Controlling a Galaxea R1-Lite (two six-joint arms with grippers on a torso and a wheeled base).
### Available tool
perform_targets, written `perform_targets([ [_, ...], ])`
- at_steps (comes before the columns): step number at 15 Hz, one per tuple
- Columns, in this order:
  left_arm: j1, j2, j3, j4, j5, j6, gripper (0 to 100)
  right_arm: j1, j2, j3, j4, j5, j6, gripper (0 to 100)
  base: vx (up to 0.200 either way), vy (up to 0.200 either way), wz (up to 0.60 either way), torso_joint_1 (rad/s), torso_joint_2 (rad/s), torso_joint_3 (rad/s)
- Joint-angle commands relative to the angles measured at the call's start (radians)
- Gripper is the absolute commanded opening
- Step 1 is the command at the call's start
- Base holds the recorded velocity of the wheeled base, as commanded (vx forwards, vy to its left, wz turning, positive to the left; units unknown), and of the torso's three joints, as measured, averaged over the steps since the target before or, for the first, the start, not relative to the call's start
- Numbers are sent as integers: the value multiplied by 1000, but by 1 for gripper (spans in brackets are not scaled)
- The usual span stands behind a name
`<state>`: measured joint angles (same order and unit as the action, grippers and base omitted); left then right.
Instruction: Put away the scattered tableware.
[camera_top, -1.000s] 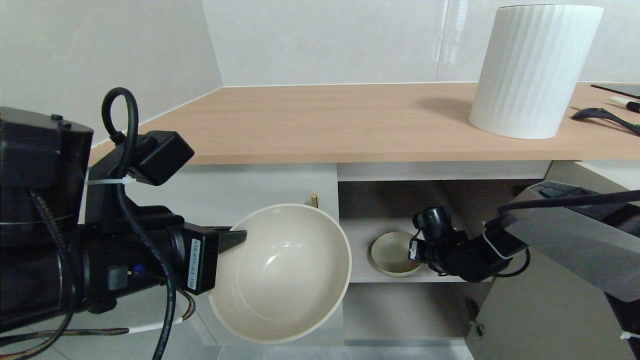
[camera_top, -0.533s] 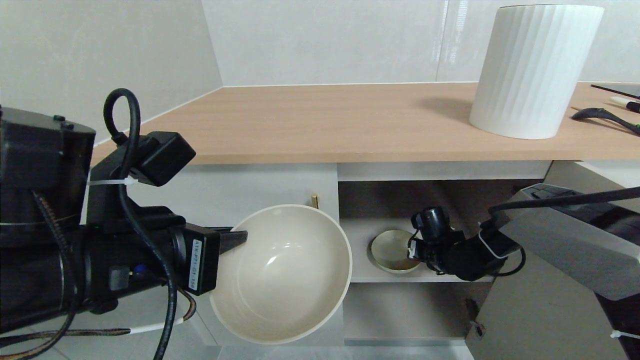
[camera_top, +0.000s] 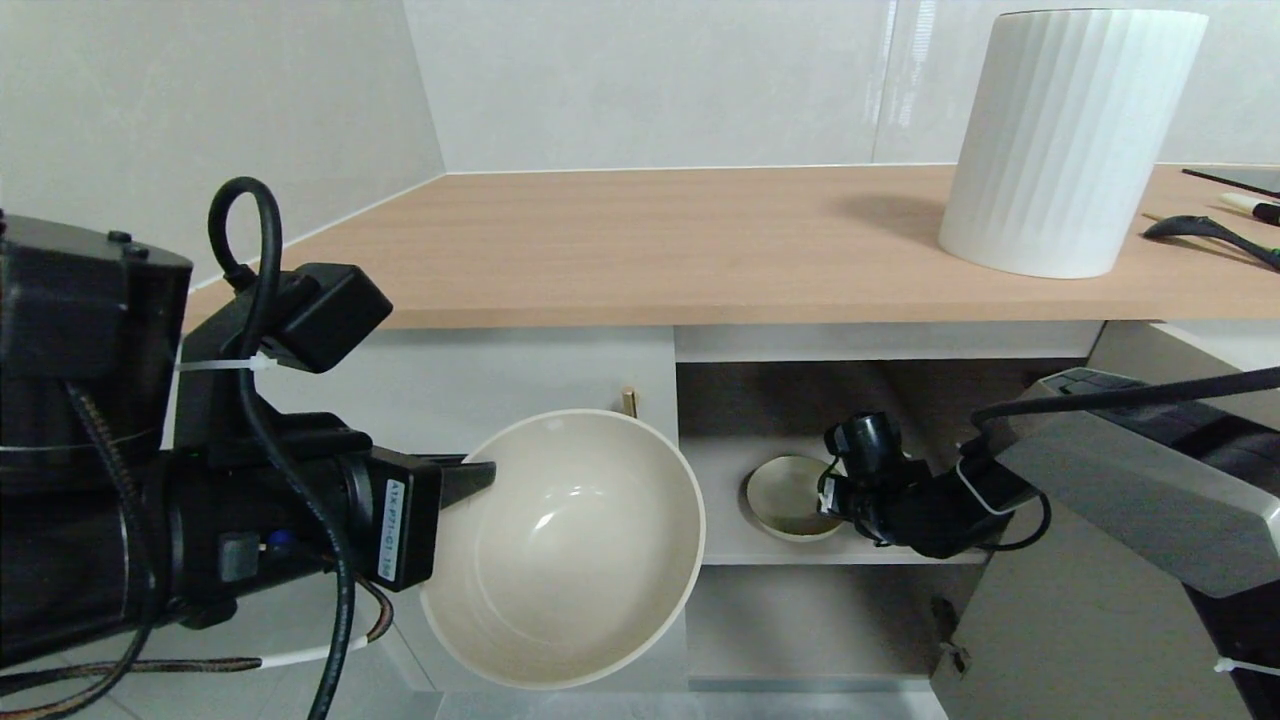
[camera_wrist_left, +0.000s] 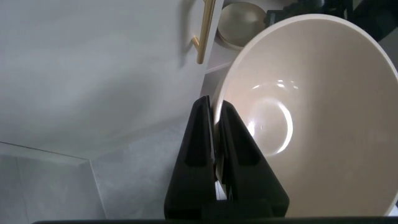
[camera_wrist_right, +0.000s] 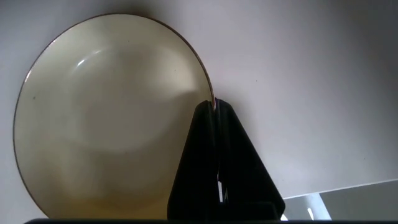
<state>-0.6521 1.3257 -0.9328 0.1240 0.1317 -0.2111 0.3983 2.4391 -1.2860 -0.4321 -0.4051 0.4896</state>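
Step seemed shelving the dish (camera_wrist_right: 106, 112) | its rim sat clamped between my right gripper (camera_wrist_right: 213, 107) jaws, bowl (camera_top: 570, 550) rim between my left gripper (camera_wrist_left: 213, 104) jaws | next called for release onto shelf (camera_top: 718, 485).

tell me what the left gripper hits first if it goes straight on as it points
The left gripper, jaws shut on the big bowl, would push the bowl's far rim ahead. In line sits the small dish in the right gripper on the shelf; likely that first, depth unclear.
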Motion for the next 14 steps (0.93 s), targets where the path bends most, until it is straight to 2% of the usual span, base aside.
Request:
perform_targets([
  [1, 0, 3, 0, 0, 0, -1, 0, 1, -2, 0, 0, 0, 0, 0, 0, 0, 0, 0, 0, 0],
  [2, 0, 3, 0, 0, 0, -1, 0, 1, -2, 0, 1, 0, 1, 100, 0, 0, 0, 0, 0, 0],
  [8, 0, 9, 0, 0, 2, -1, 0, 1, -14, 8, 0, 0, 3, 100, 0, 0, 0, 0, 0, 0],
  [10, 0, 52, 5, -1, 0, -1, 0, 8, -95, 74, 0, -1, 6, 100, 0, 0, 0, 0, 0, 0],
  [11, 0, 86, 6, -20, 2, -2, 0, 16, -147, 114, 0, -1, 4, 100, 0, 0, 0, 0, 0, 0],
  [13, -27, 179, 55, -159, 3, 1, 0, 71, -331, 267, 9, 20, -28, 100, 0, 0, 0, 0, 0, 0],
  [14, -43, 210, 77, -199, 5, 10, 0, 86, -399, 327, 9, 52, -72, 100, 0, 0, 0, 0, 0, 0],
])
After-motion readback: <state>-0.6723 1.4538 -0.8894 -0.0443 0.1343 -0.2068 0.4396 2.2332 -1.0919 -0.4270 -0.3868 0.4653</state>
